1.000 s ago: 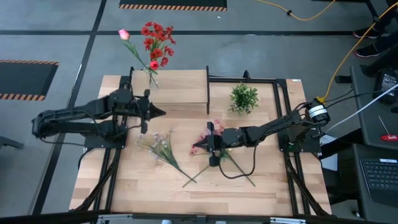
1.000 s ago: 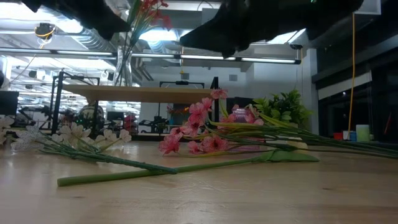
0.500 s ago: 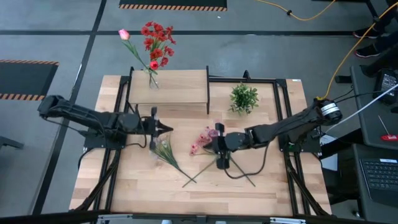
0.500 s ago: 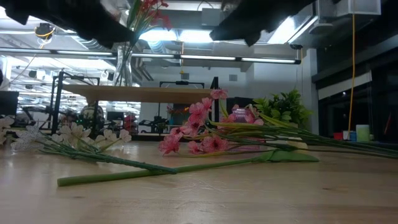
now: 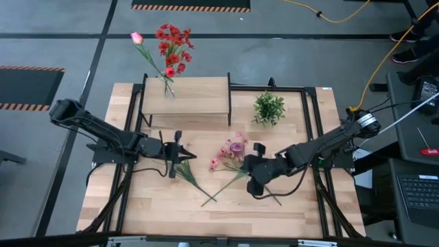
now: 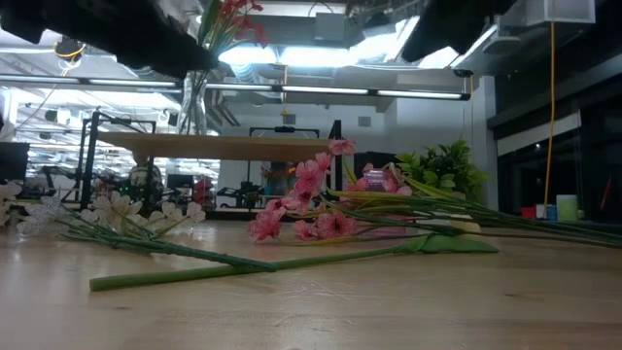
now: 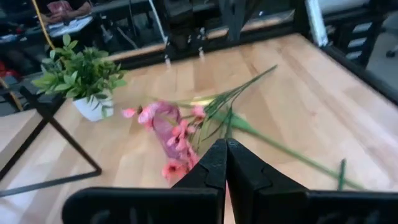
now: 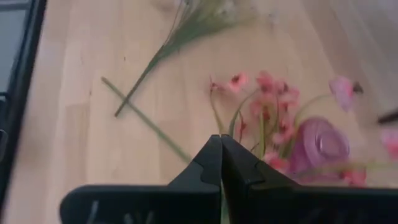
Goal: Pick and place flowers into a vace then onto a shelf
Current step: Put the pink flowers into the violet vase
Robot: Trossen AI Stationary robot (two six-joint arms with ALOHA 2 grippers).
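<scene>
A clear vase (image 5: 168,88) with red flowers (image 5: 173,48) and a pink tulip (image 5: 136,38) stands on the left end of the small shelf (image 5: 195,96) at the far side of the table. Pink blossoms (image 5: 230,151) and a pale sprig (image 5: 184,168) lie flat on the table, and their stems cross near the front. My left gripper (image 5: 192,156) is shut. It hovers over the pale sprig's head and hides part of it. My right gripper (image 5: 248,171) is also shut. It hangs above the pink flowers' stems and slants down toward the blossoms (image 8: 273,112).
A small bushy green plant in a white pot (image 5: 269,108) stands to the right of the shelf. Black frame rails (image 5: 312,137) run along the table's sides. Bare wood (image 5: 171,213) lies toward the near edge.
My left gripper has swung toward the near edge and the table's middle and has sunk, ending over the pale sprig. My right gripper has drawn back toward the right edge, has risen, and has tipped its fingers downward. Both stay shut. The flowers lie as before.
</scene>
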